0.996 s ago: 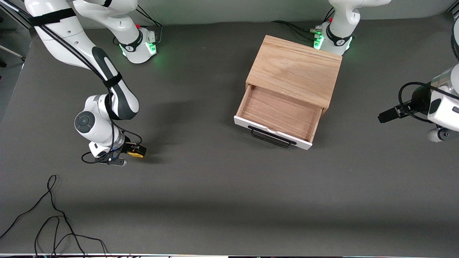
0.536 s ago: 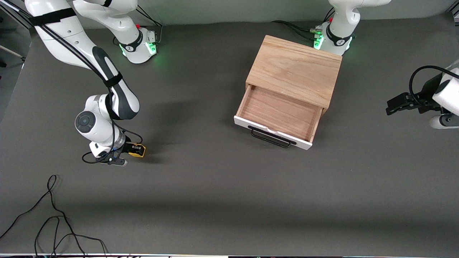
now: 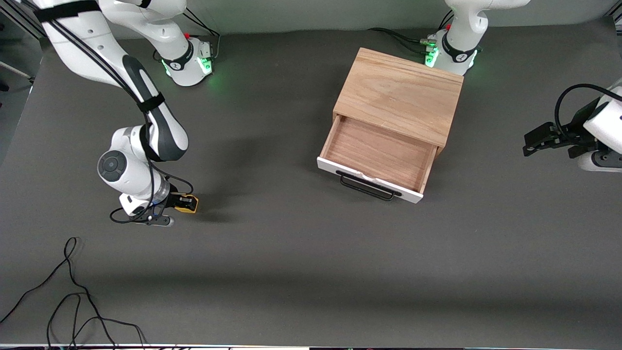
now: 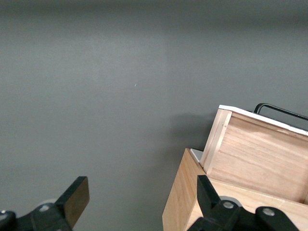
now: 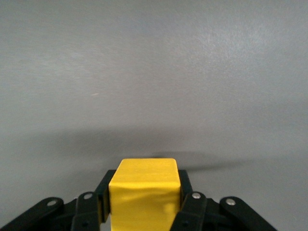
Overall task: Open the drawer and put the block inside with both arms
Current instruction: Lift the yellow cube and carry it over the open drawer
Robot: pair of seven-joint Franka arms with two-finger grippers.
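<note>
The light oak cabinet [image 3: 401, 95] stands toward the left arm's end of the table. Its drawer [image 3: 379, 153] is pulled open and empty, with a white front panel and black wire handle [image 3: 367, 187]. My right gripper [image 3: 187, 203] is shut on the small yellow block [image 3: 186, 206], low over the mat toward the right arm's end; the block [image 5: 144, 195] sits between the fingers in the right wrist view. My left gripper [image 3: 534, 141] is open and empty, in the air beside the cabinet at the left arm's end. The left wrist view shows the drawer's side [image 4: 255, 156].
The table is covered by a dark grey mat [image 3: 291, 253]. Loose black cables [image 3: 73, 301] lie at the corner nearest the front camera at the right arm's end. The arms' green-lit bases [image 3: 192, 61] stand along the edge farthest from the front camera.
My left gripper has drawn away from the cabinet and risen slightly. My right arm has shifted a little while it holds the block.
</note>
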